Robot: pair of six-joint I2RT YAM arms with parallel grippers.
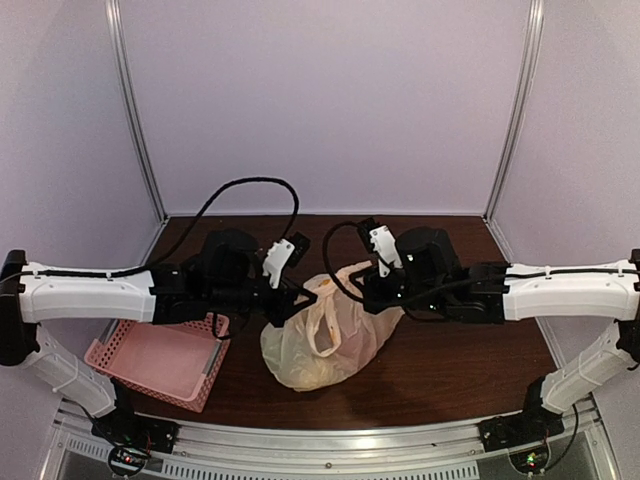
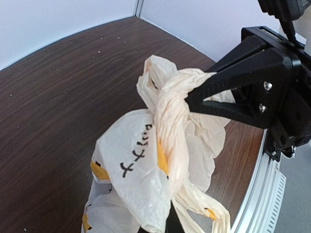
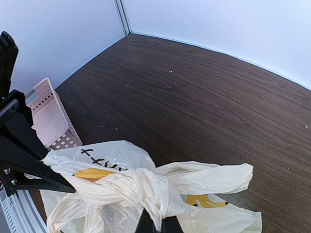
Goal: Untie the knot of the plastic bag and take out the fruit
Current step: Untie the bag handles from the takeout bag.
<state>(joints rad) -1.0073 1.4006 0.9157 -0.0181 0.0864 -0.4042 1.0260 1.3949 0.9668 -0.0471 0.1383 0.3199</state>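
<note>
Mid-tabletop, toward the near edge: crinkly peach plastic bag (image 1: 320, 345), fruit hidden inside. Above it, the knot (image 2: 170, 111), a twisted rope of thin plastic, pinched from one side by the left gripper (image 1: 298, 291) and from the other by the right gripper (image 1: 370, 294), both pressed together on it. Best pulled apart slowly and level, loosening the twist without tearing. Open tabletop toward the far edge; pink basket (image 1: 160, 360) at the near left corner.
</note>
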